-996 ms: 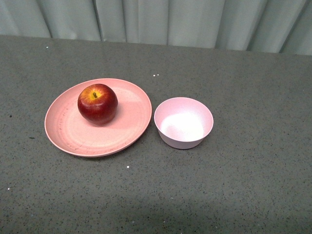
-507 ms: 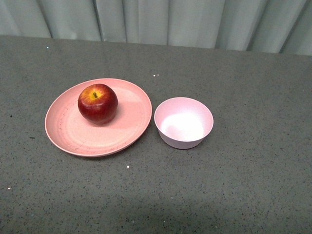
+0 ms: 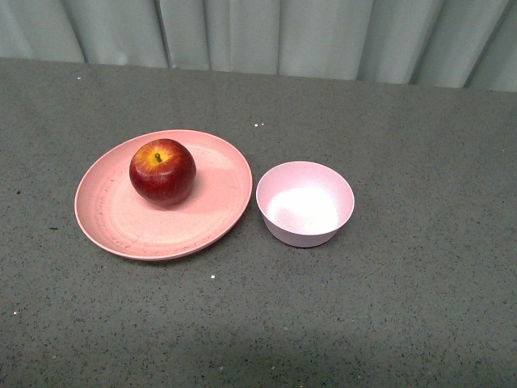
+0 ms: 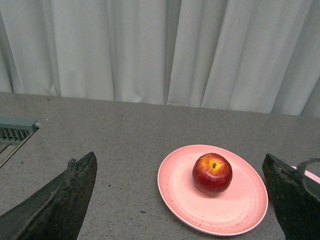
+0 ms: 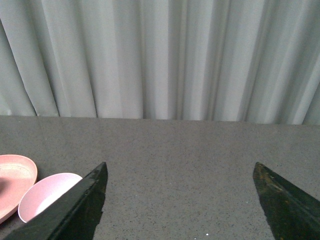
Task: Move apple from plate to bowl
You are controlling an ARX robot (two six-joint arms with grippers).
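Grey speckled tabletop (image 3: 404, 307), pale curtain (image 3: 283, 36) behind, and the job looks like it's at square one: the apple (image 3: 162, 171) sits stem-up on the plate (image 3: 121, 226), a bit toward the far side of it, and the bowl (image 3: 299, 236) stands empty just beside the plate's right edge. Neither arm shows in the front view. From the wrist cams, the left gripper (image 4: 179, 157) has its jaws spread wide with nothing between them and is looking at the apple from well back. The right gripper (image 5: 180, 165) is equally wide and empty, facing mostly bare table with the bowl off at one side. My take is that the left arm is the natural pick, since the apple is on its side. I'd come down from above, centre on the stem and straddle the widest part of the fruit. Squeeze gently, because a round glossy skin probably wants to roll or squirt out of a lopsided pinch. Lift clear of the plate's rim before swinging over. That bowl is only about half again as wide as the apple – so line up dead centre and lower it close before letting go, or the bowl could tip or skid.
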